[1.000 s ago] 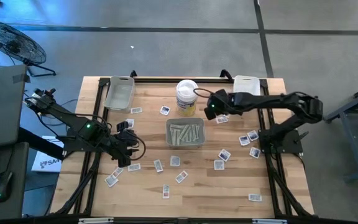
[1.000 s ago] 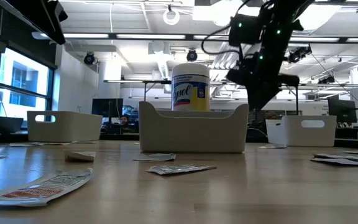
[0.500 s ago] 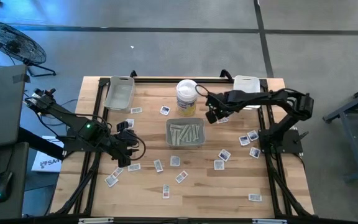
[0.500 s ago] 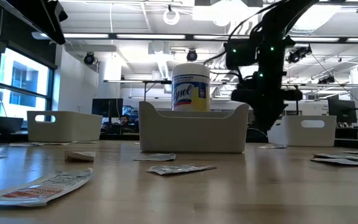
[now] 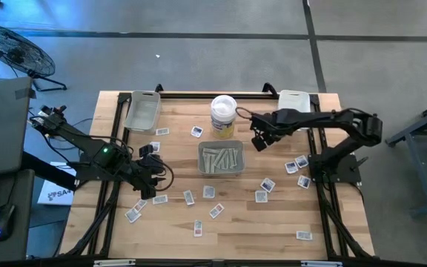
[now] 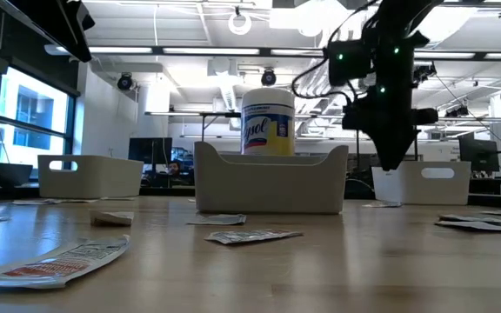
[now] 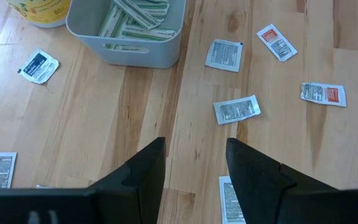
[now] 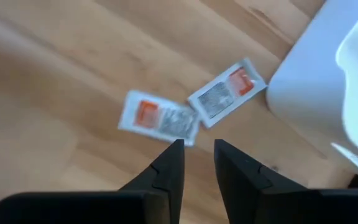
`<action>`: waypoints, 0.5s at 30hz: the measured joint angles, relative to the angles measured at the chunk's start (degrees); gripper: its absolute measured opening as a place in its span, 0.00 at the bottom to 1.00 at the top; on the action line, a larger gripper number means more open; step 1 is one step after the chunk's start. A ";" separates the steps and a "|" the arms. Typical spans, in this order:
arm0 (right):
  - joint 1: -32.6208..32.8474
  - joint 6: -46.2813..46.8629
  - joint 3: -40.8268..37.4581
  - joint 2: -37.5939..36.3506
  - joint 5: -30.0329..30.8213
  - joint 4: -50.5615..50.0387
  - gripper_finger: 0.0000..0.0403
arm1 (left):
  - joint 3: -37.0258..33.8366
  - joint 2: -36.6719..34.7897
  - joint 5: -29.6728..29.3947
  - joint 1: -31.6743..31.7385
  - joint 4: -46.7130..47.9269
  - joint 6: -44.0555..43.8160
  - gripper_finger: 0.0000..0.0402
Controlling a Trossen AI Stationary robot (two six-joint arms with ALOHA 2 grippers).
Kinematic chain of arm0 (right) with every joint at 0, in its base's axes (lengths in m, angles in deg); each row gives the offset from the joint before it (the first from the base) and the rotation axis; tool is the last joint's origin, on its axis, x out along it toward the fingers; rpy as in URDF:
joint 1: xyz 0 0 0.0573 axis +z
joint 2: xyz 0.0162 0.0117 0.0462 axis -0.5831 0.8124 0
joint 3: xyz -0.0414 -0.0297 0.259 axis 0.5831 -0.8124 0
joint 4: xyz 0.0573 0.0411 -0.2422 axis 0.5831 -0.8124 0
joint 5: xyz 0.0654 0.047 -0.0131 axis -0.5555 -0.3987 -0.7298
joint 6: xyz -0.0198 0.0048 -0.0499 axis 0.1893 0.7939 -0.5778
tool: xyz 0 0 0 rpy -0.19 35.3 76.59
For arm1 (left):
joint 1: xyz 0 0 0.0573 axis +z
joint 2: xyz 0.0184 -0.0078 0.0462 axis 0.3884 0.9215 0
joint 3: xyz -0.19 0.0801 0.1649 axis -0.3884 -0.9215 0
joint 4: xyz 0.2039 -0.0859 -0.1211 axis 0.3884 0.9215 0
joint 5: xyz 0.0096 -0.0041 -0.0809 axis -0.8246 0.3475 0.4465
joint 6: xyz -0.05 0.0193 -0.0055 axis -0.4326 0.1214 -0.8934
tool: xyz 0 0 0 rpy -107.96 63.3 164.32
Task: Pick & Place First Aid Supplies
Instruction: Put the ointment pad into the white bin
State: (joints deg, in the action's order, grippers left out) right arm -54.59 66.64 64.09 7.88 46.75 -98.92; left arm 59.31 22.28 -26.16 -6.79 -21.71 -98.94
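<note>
The first aid supplies are small flat packets strewn over the wooden table (image 5: 176,222). Long pale strips (image 5: 221,158) lie in the grey middle tray (image 5: 221,172). My right gripper (image 5: 259,142) hangs open above the table, right of that tray, pointing steeply down. In the right wrist view its fingers (image 8: 197,157) stand just short of two orange-printed packets (image 8: 160,118) (image 8: 226,93) lying flat on the wood. My left gripper (image 7: 194,149) waits open over the table's left part (image 5: 149,165), above a white packet (image 7: 236,109). Nothing lies between either pair of fingers.
A tall white tub with a yellow label (image 5: 223,115) stands behind the middle tray. A grey tray (image 5: 142,111) sits at the far left and a white tray (image 5: 295,100) at the far right, close to my right gripper (image 8: 316,93). More packets (image 5: 296,165) lie near the right edge.
My right gripper has tipped to point more steeply down and rolled a little. Its fingertips have swung from beside the tub toward the table's right edge, over the two orange-printed packets. My left arm has kept still.
</note>
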 joint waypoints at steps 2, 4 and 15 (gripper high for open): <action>1.50 0.09 0.00 -1.18 -1.51 -0.14 0.18 | 0.01 0.00 0.00 0.01 0.00 -0.01 0.41; 2.76 0.42 0.00 -2.22 -3.56 0.98 0.16 | 0.02 0.00 0.00 0.00 0.00 -0.01 0.41; 5.71 1.76 -0.01 -3.40 1.91 8.97 0.01 | 0.00 0.00 0.00 0.01 0.00 -0.01 0.41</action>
State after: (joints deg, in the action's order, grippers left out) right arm -48.88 68.40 64.08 4.48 48.67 -89.95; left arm 59.31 22.28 -26.16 -6.78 -21.71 -98.95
